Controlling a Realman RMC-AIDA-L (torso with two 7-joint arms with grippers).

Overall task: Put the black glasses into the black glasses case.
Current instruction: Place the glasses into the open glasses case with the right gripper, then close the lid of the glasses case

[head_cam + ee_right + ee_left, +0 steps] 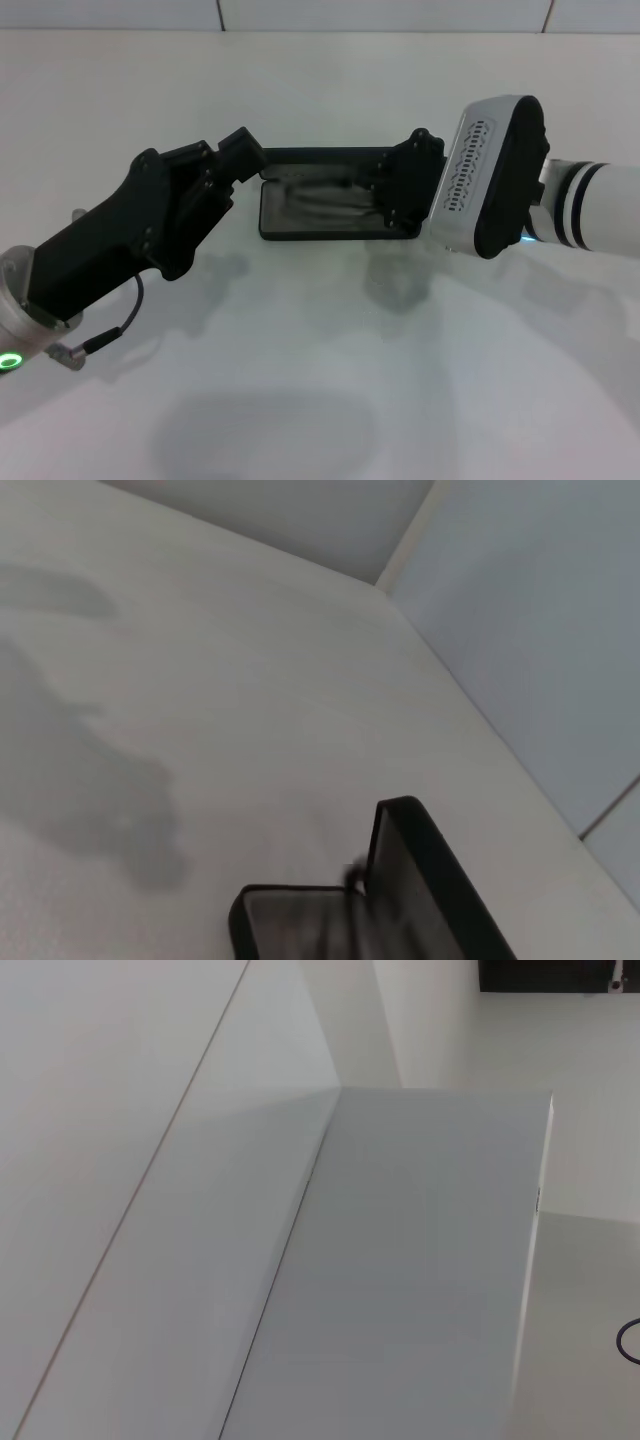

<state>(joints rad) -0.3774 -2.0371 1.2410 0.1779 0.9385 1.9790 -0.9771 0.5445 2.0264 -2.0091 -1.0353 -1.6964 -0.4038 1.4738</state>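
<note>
White tabletop (320, 400) fills the scene, pale and bare-looking under soft shadows, with a light wall (380, 14) running along the far edge. Two arms close in from either side at the middle of it. On the left, the big black body of the left arm slants up toward the centre, and the left gripper (243, 160) sits right at the case's left end, by the raised lid's corner; how far its fingers are spread, I cannot tell from here. On the right, the white-and-black wrist comes in level, and the right gripper (398, 190) hangs over the right end of the case, covering that end; its fingers read as one dark mass, so I cannot tell their spread but they have hold of the glasses. Between them lies the black glasses case (325, 210), open, tray flat on the table, lid (320, 158) standing up along the far side. Inside the grey lining, thin dark lines show, the black glasses (330, 198) held in the right gripper, blurred but there. The right wrist view catches the case's corner (400, 880) close up, lid upright, with a small dark bit of the frame (352, 878) by the hinge line. The left wrist view shows mostly pale panels.
</note>
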